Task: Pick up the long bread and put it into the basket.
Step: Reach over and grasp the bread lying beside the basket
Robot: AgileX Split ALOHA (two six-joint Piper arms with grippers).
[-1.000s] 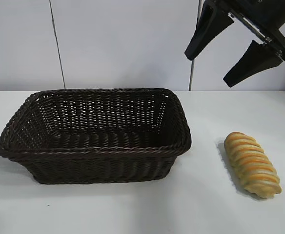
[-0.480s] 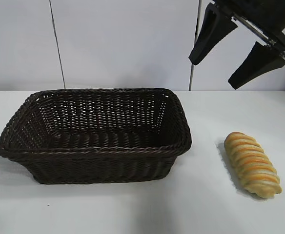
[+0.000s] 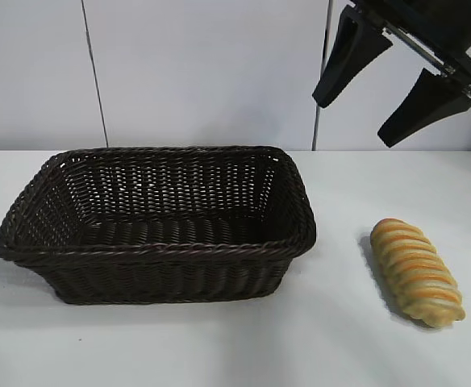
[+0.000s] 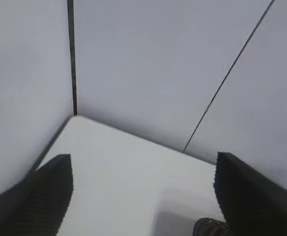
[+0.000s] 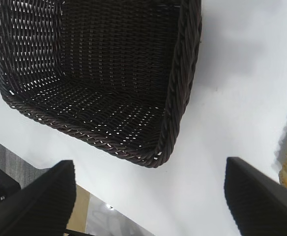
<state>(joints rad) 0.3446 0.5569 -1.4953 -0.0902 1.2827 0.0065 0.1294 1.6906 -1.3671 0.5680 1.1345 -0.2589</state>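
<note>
White tabletop [image 3: 340, 347] against pale panelled wall [image 3: 203, 72]; ridged golden long bread [image 3: 417, 272] lies right of dark woven wicker basket [image 3: 155, 222], right gripper [image 3: 397, 101] high above it, spread wide, empty.

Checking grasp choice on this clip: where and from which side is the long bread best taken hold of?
Probably across its middle, from above. The long bread lies flat on the white table, apart from the basket, its long axis running diagonally, so both long flanks are free. The open right pincer hangs above it; turned so its fingers straddle the narrow width, it could close on the flanks.
</note>
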